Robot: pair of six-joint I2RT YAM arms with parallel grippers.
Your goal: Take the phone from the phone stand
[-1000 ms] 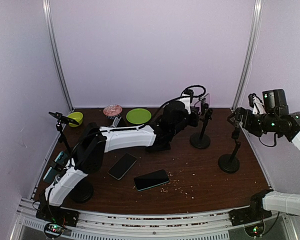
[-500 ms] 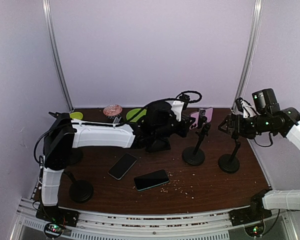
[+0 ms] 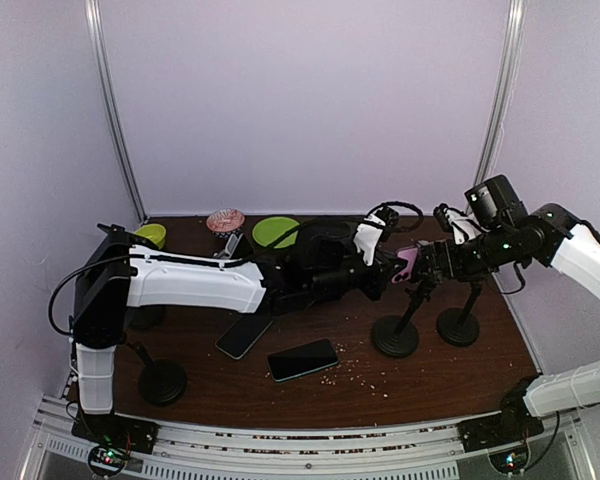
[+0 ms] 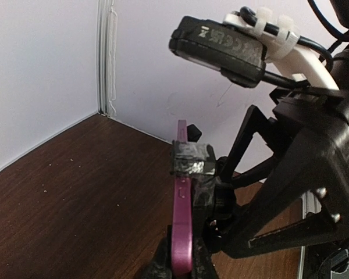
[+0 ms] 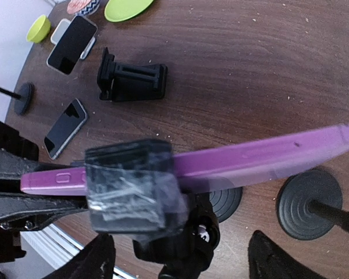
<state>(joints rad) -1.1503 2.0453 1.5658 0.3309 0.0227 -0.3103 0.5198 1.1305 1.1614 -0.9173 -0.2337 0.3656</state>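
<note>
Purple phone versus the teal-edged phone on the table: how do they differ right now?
The purple phone is raised in the stand's clamp; the teal-edged phone lies flat on the table. The left gripper pinches the purple phone; nothing touches the teal-edged phone. Both are slim slabs.

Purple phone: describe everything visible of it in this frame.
The purple phone is a slim, glossy slab with side buttons near one end, held on edge, slightly tilted, in the stand's tape-wrapped black clamp. The left gripper is shut on the end with the buttons; the open right gripper is close but not touching.
</note>
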